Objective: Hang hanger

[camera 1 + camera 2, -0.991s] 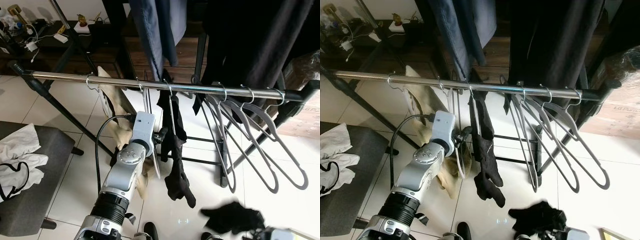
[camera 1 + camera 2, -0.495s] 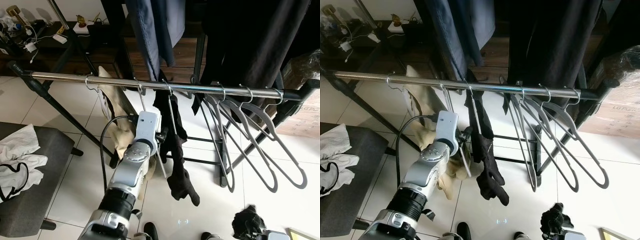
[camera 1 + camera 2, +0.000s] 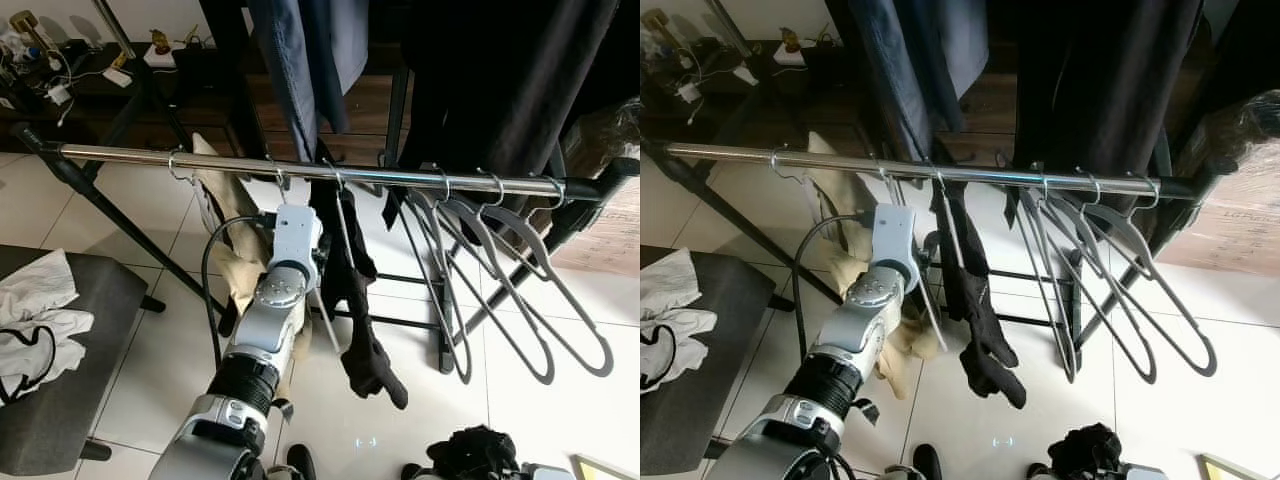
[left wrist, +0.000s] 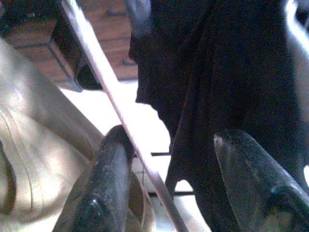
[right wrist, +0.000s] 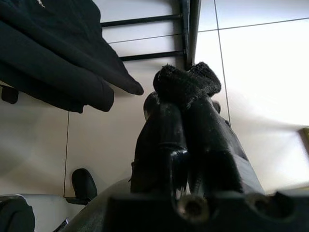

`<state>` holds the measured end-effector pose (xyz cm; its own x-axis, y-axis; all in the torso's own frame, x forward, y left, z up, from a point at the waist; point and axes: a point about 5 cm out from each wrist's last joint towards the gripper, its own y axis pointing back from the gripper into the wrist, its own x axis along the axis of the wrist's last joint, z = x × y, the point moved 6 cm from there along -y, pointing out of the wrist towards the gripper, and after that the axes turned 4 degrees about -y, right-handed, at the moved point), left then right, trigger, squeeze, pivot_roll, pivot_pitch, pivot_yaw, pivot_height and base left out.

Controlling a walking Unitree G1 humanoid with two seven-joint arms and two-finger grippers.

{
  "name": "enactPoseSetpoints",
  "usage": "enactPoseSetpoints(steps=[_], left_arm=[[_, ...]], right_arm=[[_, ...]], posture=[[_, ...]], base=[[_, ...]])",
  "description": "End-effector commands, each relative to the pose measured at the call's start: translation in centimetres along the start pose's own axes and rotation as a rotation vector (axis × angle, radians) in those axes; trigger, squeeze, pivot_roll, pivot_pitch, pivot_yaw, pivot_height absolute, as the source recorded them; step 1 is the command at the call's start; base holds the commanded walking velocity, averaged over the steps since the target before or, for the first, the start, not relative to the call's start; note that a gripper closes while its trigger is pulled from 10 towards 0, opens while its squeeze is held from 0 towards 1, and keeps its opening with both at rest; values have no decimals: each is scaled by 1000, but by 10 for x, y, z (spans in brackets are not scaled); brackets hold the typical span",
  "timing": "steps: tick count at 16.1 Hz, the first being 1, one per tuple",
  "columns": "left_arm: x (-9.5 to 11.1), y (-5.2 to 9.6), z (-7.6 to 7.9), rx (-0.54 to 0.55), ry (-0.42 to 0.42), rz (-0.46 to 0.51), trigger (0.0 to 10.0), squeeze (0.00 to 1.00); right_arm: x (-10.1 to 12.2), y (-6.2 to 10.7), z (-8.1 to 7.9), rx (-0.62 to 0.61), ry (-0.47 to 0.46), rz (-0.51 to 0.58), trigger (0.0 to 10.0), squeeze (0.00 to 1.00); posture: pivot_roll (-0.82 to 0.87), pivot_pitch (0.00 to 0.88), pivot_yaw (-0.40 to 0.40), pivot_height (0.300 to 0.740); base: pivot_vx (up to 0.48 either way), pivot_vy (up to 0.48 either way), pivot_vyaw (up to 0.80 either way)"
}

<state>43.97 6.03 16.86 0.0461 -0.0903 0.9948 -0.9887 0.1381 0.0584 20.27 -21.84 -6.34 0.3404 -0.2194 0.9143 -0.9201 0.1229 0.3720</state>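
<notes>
Hanger: the white hanger (image 3: 322, 300) is already hooking on the chrome rail (image 3: 120, 154); it is hanging loose.
Left gripper (image 4: 169, 193): fingers are standing spread around its thin arm; they are nearly still.
Right gripper (image 5: 186, 104): it is pinching a black cloth (image 5: 188, 82).

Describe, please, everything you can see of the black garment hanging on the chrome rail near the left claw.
The limp black fabric garment hangs from a thin metal hanger hooked over the horizontal chrome rail. It drapes narrow and crumpled, its lower end bunched well above the white tiled floor. The left claw is open, with a light hanger rod passing between its fingers and the dark cloth just beyond. A beige garment hangs on its other side.
</notes>
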Motion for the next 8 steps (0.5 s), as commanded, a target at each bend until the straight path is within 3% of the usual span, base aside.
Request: enactPoseSetpoints(steps=[1, 8], left_arm=[[-6, 0, -2, 14, 14, -22, 0, 0], [-18, -1, -7, 38, 43, -84, 0, 0]], right_arm=[[-18, 10, 1, -12, -27, -60, 0, 0], [-28, 13, -1, -2, -39, -97, 0, 0]], posture=[[-115, 338, 99, 740], [-115, 343, 100, 740]], base=[[0, 0, 0], [0, 0, 0]])
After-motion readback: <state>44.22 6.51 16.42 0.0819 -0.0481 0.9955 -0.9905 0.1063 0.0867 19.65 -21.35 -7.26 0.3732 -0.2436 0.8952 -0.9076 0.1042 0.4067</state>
